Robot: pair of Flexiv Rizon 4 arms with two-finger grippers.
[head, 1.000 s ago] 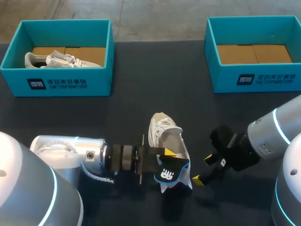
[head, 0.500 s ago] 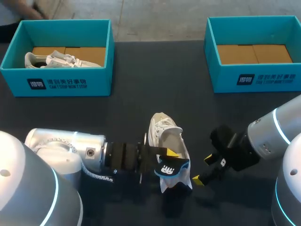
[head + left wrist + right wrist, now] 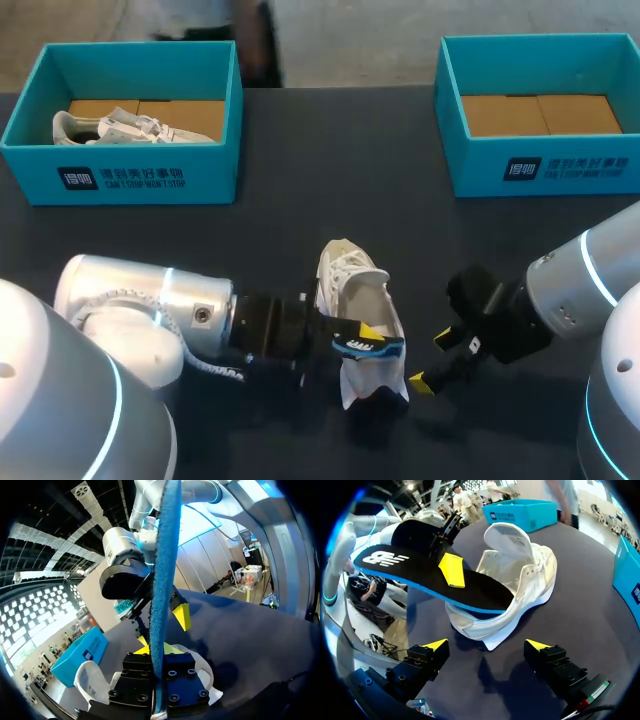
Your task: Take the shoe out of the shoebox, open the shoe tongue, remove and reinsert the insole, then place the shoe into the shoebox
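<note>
White sneaker (image 3: pixel 345 275) out of its box, lying on the dark tabletop (image 3: pixel 330 170) mid-field, toe towards the far edge, tongue (image 3: pixel 512 537) pulled up and standing open. Left end effector (image 3: pixel 366 333) clamped on the insole (image 3: pixel 480 592), one yellow finger on its black top face, the other under the blue underside. Insole's front end sits inside the shoe's mouth; its heel end juts out past the heel collar, raised off the tabletop. Right end effector (image 3: pixel 431 360) hangs low just beside the shoe's heel, fingers apart, touching nothing. Empty teal shoebox (image 3: pixel 540 165) at far right; second teal shoebox (image 3: pixel 120 178) at far left holds another white shoe (image 3: pixel 130 128). Step in hand, as I judge it: the insole stage. Whether it is on its way out or going back in cannot be told from this stance. If going in, the next move calls for sliding the front end forward under the tongue, keeping it flat, then pressing the heel end down into the cup. The shoe is unbraced and could skid, so the right end effector steadying the heel would help.
</note>
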